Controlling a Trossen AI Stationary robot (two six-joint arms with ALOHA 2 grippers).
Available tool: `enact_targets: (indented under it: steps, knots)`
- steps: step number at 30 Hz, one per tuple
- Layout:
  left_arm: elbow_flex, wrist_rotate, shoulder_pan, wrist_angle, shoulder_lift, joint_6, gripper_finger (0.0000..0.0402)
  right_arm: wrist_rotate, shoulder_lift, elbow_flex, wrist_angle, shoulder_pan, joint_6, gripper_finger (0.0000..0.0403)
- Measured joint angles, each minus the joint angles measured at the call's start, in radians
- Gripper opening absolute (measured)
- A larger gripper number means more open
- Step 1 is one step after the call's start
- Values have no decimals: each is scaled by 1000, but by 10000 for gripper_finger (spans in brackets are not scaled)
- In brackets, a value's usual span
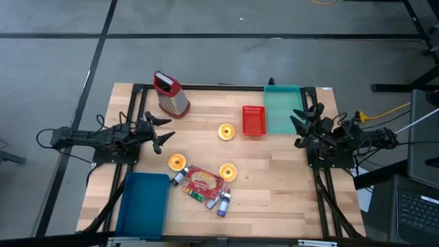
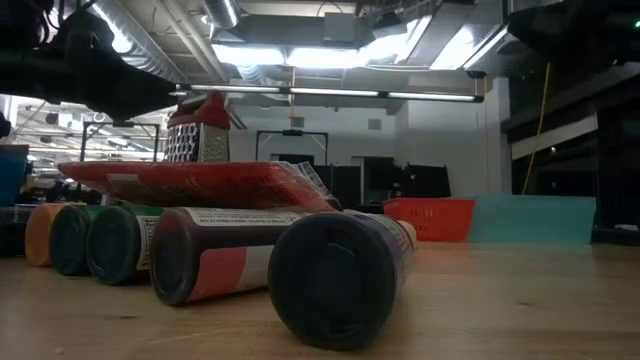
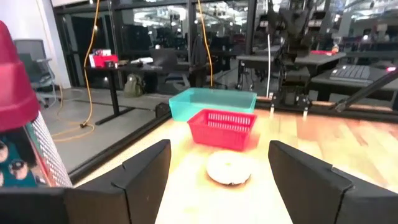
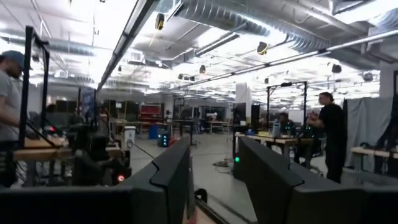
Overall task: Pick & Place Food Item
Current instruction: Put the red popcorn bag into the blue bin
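Three round yellow food items lie on the wooden table: one [image 1: 226, 132] mid-table, one [image 1: 177, 162] nearer the left, one [image 1: 228, 171] beside a red packet [image 1: 201, 182]. The packet rests on several small bottles [image 2: 215, 250] lying on their sides. My left gripper [image 1: 163, 130] stands open at the table's left edge, pointing level at the mid-table round item [image 3: 229, 169], well short of it. My right gripper [image 1: 298, 127] is open at the right edge, tipped upward; its wrist view shows only the room past its fingers [image 4: 180, 168].
A red basket [image 1: 254, 121] and a teal tray [image 1: 282, 108] stand at the far right. A metal grater with a red top [image 1: 170, 95] stands at the far left, close beside my left gripper. A blue tray [image 1: 144, 204] lies at the near left. People stand in the room beyond.
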Motion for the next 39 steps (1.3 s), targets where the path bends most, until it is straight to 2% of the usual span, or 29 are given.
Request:
enact_targets:
  steps: [7, 15, 19, 22, 24, 31, 39]
  knots:
    - [0, -28, 0, 4, 62, 24, 267, 6, 42, -1, -160, 0, 184, 142]
    - [0, -24, 1, 68, 112, 48, 267, 60, 175, -1, -154, -1, 296, 142]
    - [0, -23, 1, 101, 122, 43, 267, 95, 236, -1, -21, -34, 193, 142]
    - [0, -19, 1, 97, 124, 29, 267, 52, 262, 7, 121, -82, 41, 142]
    - [0, 0, 1, 97, 125, 6, 267, 17, 268, 40, 153, -115, -37, 142]
    - [1, 51, -1, 97, 124, -50, 267, -91, 300, 185, 72, -188, -110, 142]
    - [4, 144, -26, 163, 143, -70, 261, -99, 388, 234, 50, -242, -146, 142]
